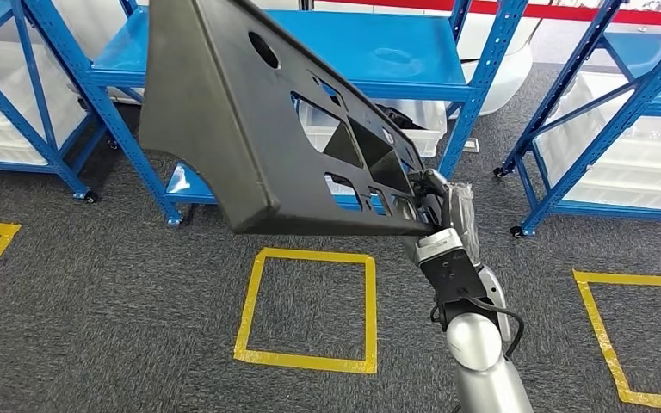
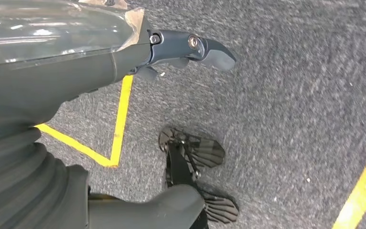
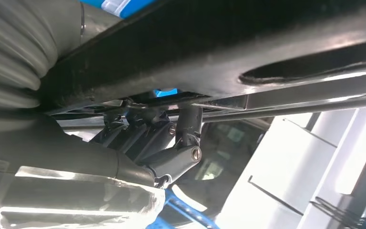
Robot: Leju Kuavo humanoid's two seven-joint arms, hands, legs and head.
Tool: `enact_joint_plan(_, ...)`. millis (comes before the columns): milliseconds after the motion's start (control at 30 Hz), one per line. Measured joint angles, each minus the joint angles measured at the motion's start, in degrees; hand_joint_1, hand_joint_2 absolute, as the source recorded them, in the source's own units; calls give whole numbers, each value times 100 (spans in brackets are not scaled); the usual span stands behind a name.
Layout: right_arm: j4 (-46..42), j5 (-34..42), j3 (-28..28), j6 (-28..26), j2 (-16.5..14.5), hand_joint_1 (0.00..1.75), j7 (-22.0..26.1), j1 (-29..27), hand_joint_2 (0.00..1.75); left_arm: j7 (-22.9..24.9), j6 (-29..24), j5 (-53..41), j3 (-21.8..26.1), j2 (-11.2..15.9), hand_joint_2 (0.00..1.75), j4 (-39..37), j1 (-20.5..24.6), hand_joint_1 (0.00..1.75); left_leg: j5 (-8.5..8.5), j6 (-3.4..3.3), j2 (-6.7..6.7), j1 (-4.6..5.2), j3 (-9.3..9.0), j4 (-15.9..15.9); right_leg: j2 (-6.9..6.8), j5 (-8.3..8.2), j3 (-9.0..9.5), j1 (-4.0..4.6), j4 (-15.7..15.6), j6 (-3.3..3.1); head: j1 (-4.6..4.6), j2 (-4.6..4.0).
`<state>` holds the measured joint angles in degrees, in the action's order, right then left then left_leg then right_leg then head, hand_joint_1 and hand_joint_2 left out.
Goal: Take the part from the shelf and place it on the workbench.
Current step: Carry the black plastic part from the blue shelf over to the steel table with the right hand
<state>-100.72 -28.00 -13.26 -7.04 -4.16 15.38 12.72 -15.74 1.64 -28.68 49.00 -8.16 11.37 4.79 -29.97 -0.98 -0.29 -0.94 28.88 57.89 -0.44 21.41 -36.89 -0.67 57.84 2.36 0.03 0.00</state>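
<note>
My head view is evenly bright and sharp, with soft glare on the blue shelf [image 1: 370,47]. At my left wrist the carpet [image 2: 290,95] is fairly sharp. My right wrist view is backlit: the dark part [image 3: 209,52] sits underexposed against blown-out white.

Grey carpet floor [image 1: 95,327] carries yellow tape squares [image 1: 308,307] and blue wheeled shelves [image 1: 396,52] holding white bins [image 1: 413,120].

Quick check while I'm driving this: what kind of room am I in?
Likely a workshop or warehouse test area: blue metal shelving on casters holding white bins, grey carpet marked with yellow tape squares, and a large dark moulded part held in the right hand.
</note>
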Motion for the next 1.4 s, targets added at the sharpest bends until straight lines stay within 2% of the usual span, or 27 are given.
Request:
enact_joint_plan(33, 15, 9, -7, 0, -4, 175, -3, 19, 175, 2, -7, 5, 20, -6, 175, -2, 6, 0, 73, -65, 14, 8, 63, -15, 8, 45, -49, 5, 32, 16, -3, 0)
enact_joint_plan(100, 36, 21, -11, 0, -3, 175, -13, 39, 175, 4, -36, 9, 46, -17, 175, -4, 17, 0, 257, -188, 49, 7, 242, -45, 23, 463, -218, 9, 394, -38, 30, 0)
enact_joint_plan(167, 50, 24, -13, 0, -2, 175, -29, 49, 175, 6, -61, 5, 62, -19, 175, -3, 21, 0, 434, -245, 66, 37, 448, -36, 28, 1017, -374, -2, 1133, -93, 70, 0)
enact_joint_plan(200, 58, 24, -13, 0, -1, 175, -38, 51, 175, 7, -66, 1, 71, -19, 175, -3, 20, 0, 517, -249, 72, 50, 551, -33, 29, 1146, -394, -4, 1478, -68, 77, 0)
enact_joint_plan(267, 70, 24, -13, 0, 1, 175, -52, 51, 175, 10, -72, -10, 86, -19, 175, -3, 21, 0, 679, -242, 80, 69, 754, -28, 29, 1028, -191, -4, 1696, 47, 82, 0)
enact_joint_plan(300, 73, 24, -13, 0, 1, 175, -58, 53, 175, 7, -78, -20, 91, -21, 175, -3, 21, 0, 762, -230, 81, 76, 854, -27, 29, 894, 63, -2, 1490, 85, 82, 0)
enact_joint_plan(333, 70, 24, -12, -2, 0, 175, -62, 54, 175, -4, -87, -32, 95, -26, 175, -3, 24, 0, 836, -215, 81, 81, 934, -27, 28, 822, 396, 6, 1121, 80, 80, 0)
enact_joint_plan(400, 55, 23, -12, -8, -12, 175, -65, 55, 175, -36, -120, -56, 99, -37, 175, -3, 26, 0, 968, -160, 77, 91, 1022, -38, 21, 965, 1097, 59, 151, -30, 69, 0)
enact_joint_plan(467, 35, 22, -10, -16, -26, 175, -67, 59, 175, -58, -159, -66, 105, -41, 175, -3, 25, 0, 1087, -87, 82, 81, 1023, -77, 19, 1111, 1360, 118, -349, -135, 60, 0)
enact_joint_plan(533, 27, 23, -7, -19, -32, 175, -67, 57, 175, -64, -178, -70, 115, -39, 175, -3, 20, 0, 1097, -14, 77, 49, 1049, -73, 15, 1005, 1282, 53, -372, -219, 49, 0)
enact_joint_plan(567, 25, 23, -5, -20, -37, 175, -67, 51, 175, -64, -179, -71, 121, -39, 175, -4, 14, 0, 950, 19, 66, 34, 1095, 18, 6, 938, 1240, 16, -375, -279, 35, 0)
enact_joint_plan(633, 25, 24, -3, -20, -51, 175, -68, 42, 175, -66, -182, -72, 128, -38, 175, -4, 5, 0, 386, 87, 33, 1, 1272, 542, -12, 799, 1124, -23, -375, -357, 11, 0)
enact_joint_plan(667, 25, 24, -2, -20, -57, 175, -68, 35, 175, -66, -182, -72, 129, -38, 175, -5, 3, 0, 121, 125, 23, -17, 1382, 937, -15, 736, 1063, -24, -368, -369, 1, 0)
enact_joint_plan(700, 26, 24, -1, -20, -61, 175, -69, 24, 175, -66, -182, -72, 131, -34, 175, -5, 2, 0, -22, 167, 16, -38, 1468, 1312, -16, 678, 997, -29, -357, -348, 0, 0)
enact_joint_plan(733, 26, 24, 0, -20, -62, 175, -69, 7, 175, -66, -182, -72, 133, -31, 175, -5, 0, 0, -36, 207, 15, -66, 1475, 1540, -17, 631, 932, -41, -338, -315, -2, 0)
enact_joint_plan(767, 26, 24, 1, -20, -62, 175, -69, -10, 175, -66, -183, -72, 137, -28, 175, -4, -2, 0, 41, 247, 18, -97, 1374, 1549, -19, 597, 870, -62, -311, -282, -1, 0)
enact_joint_plan(800, 26, 24, 2, -20, -62, 175, -68, -21, 175, -66, -184, -72, 142, -28, 175, -4, -3, 0, 166, 288, 25, -133, 1146, 1309, -20, 577, 808, -91, -267, -253, -2, 0)
enact_joint_plan(867, 24, 24, 3, -20, -65, 175, -68, -22, 175, -67, -183, -72, 153, -34, 175, -4, -1, 0, 291, 359, 20, -189, 593, 553, -19, 582, 682, -113, -134, -193, -23, 0)
enact_joint_plan(933, 20, 24, 4, -21, -72, 175, -67, -21, 175, -67, -182, -72, 168, -40, 175, -5, 1, 0, 274, 321, -8, -198, 374, 187, -14, 591, 580, -67, -21, -119, -36, 0)
enact_joint_plan(1033, 13, 23, 4, -22, -75, 175, -69, -19, 175, -67, -182, -72, 181, -39, 175, -5, 1, 0, 275, 175, -18, -155, 451, 183, -5, 546, 514, -16, 6, -15, -18, 0)
enact_joint_plan(1100, 9, 22, 6, -23, -73, 175, -70, -24, 175, -69, -180, -75, 182, -40, 175, -4, 3, 0, 349, 55, -1, -132, 510, 159, 7, 620, 400, -35, 134, 29, -1, 0)
enact_joint_plan(1167, 3, 22, 15, -28, -69, 175, -71, -36, 175, -74, -173, -86, 183, -39, 175, -3, 4, 0, 424, -55, 15, -120, 588, 142, 15, 937, 122, -62, 686, -2, 17, 0)
enact_joint_plan(1233, -3, 21, 32, -33, -60, 175, -73, -64, 175, -80, -157, -106, 184, -37, 175, -3, 3, 0, 485, -105, 16, -91, 675, 144, 18, 1284, -190, -55, 1445, -21, 34, 0)
enact_joint_plan(1267, -7, 19, 40, -35, -54, 175, -74, -85, 175, -84, -143, -117, 184, -37, 175, -3, 2, 0, 516, -116, 15, -71, 714, 145, 20, 1358, -249, -50, 1647, -7, 35, 0)
enact_joint_plan(1300, -15, 14, 45, -38, -49, 175, -76, -106, 175, -90, -127, -132, 184, -37, 175, -3, 0, 0, 547, -118, 14, -50, 747, 146, 21, 1349, -195, -42, 1634, 16, 39, 0)
enact_joint_plan(1333, -29, 4, 50, -41, -45, 175, -79, -123, 175, -98, -110, -148, 184, -37, 175, -3, 0, 0, 576, -114, 12, -31, 773, 147, 21, 1259, -13, -34, 1378, 37, 40, 0)
enact_joint_plan(1400, -73, -27, 65, -46, -43, 175, -86, -140, 175, -117, -79, -179, 184, -37, 175, -3, 0, 0, 628, -88, 11, -1, 802, 149, 20, 1027, 500, -6, 534, 20, 37, 0)
